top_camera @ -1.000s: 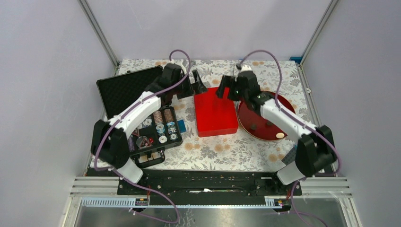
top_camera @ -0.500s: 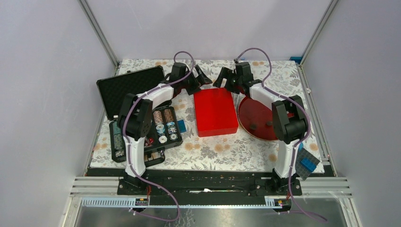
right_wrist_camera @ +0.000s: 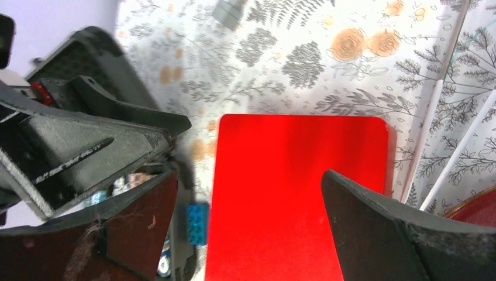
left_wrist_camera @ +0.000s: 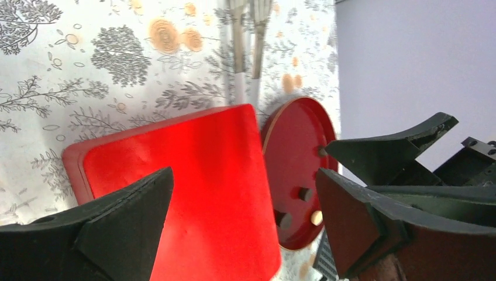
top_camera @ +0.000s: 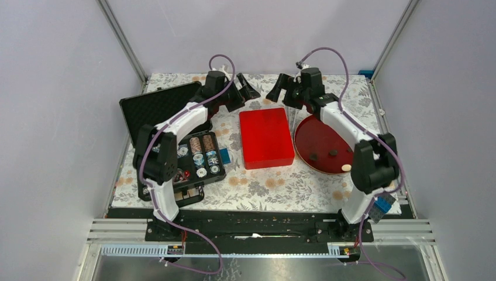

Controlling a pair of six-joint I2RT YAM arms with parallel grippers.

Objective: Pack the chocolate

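Note:
The chocolate lies on a round dark-red plate (top_camera: pixel 304 137): three dark lumps (top_camera: pixel 313 157) (top_camera: pixel 333 153) and a pale tan one (top_camera: pixel 347 167). In the left wrist view the plate (left_wrist_camera: pixel 295 140) shows dark lumps (left_wrist_camera: pixel 305 194) and the tan one (left_wrist_camera: pixel 316 218). A closed red box (top_camera: pixel 266 137) sits left of the plate. My left gripper (top_camera: pixel 250 93) and right gripper (top_camera: pixel 277 92) hover side by side above the box's far edge, both open and empty. Nothing is between the jaws of the left gripper (left_wrist_camera: pixel 244 175) and the right gripper (right_wrist_camera: pixel 250 175).
An open black case (top_camera: pixel 153 111) with striped chips (top_camera: pixel 202 151) stands at the left. A blue brick (top_camera: pixel 224 156) lies between it and the box; it also shows in the right wrist view (right_wrist_camera: pixel 197 224). A grey pad with a blue block (top_camera: pixel 381 205) is at the near right.
Both grippers have drawn back from the red box's far end towards the back of the table. The arms' elbows have swung nearer the bases. Both grippers stay open.

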